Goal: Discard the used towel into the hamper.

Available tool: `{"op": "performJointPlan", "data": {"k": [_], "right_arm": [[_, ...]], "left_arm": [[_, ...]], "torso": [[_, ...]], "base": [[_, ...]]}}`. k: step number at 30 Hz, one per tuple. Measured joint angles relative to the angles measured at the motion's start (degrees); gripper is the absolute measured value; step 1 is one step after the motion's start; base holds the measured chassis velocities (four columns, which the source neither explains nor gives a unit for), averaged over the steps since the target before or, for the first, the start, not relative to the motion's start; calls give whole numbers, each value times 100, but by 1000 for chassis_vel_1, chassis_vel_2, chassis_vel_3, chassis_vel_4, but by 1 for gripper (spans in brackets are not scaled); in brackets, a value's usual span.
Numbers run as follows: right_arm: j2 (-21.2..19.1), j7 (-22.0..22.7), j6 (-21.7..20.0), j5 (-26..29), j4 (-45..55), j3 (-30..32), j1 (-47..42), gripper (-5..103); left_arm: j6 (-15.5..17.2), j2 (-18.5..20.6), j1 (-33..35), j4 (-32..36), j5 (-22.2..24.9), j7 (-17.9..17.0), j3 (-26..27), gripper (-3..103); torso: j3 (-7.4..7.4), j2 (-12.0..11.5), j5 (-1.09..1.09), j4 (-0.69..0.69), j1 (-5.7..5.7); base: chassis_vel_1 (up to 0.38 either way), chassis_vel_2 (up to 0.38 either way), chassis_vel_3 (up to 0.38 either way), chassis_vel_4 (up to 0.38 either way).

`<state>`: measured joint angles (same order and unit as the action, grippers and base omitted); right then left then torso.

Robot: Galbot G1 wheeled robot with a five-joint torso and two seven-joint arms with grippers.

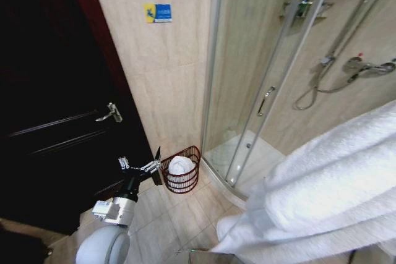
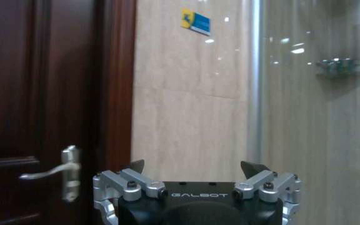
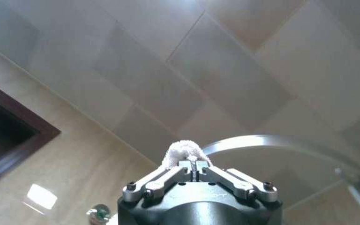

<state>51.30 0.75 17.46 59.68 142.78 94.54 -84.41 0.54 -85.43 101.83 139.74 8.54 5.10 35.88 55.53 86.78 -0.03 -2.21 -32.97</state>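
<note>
A large white towel (image 1: pixel 334 183) hangs across the near right of the head view, covering my right arm. In the right wrist view my right gripper (image 3: pixel 194 165) is shut on a fold of that towel (image 3: pixel 181 151) and points up at the ceiling. The hamper (image 1: pixel 183 185), a small dark red-brown openwork basket, stands on the floor against the tiled wall, between the door and the shower. Something white lies inside it. My left gripper (image 1: pixel 141 160) is open just left of the hamper's rim. In the left wrist view the left gripper (image 2: pixel 194 166) faces the wall, holding nothing.
A dark wooden door (image 1: pixel 55 109) with a metal handle (image 1: pixel 110 113) fills the left. The curved glass shower enclosure (image 1: pixel 260 85) stands right of the hamper, its raised tray edge (image 1: pixel 230 187) on the floor. A blue-and-yellow sticker (image 1: pixel 158 12) is on the wall.
</note>
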Motion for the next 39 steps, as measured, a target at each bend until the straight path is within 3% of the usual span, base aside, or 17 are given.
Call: {"op": "performJointPlan", "data": {"k": [27,39], "right_arm": [[-82,-20,-1,-44,-171,-63,128,2],[-112,76,-49,-675,-200,-1195,756,2]], "left_arm": [[0,0,0,0,0,0,0,100],[0,0,0,0,0,-1,1,100]], "torso": [[-3,-7,4,0,2],[-4,-9,4,0,2]], "base": [[114,115,115,117],[64,57,63,69]]}}
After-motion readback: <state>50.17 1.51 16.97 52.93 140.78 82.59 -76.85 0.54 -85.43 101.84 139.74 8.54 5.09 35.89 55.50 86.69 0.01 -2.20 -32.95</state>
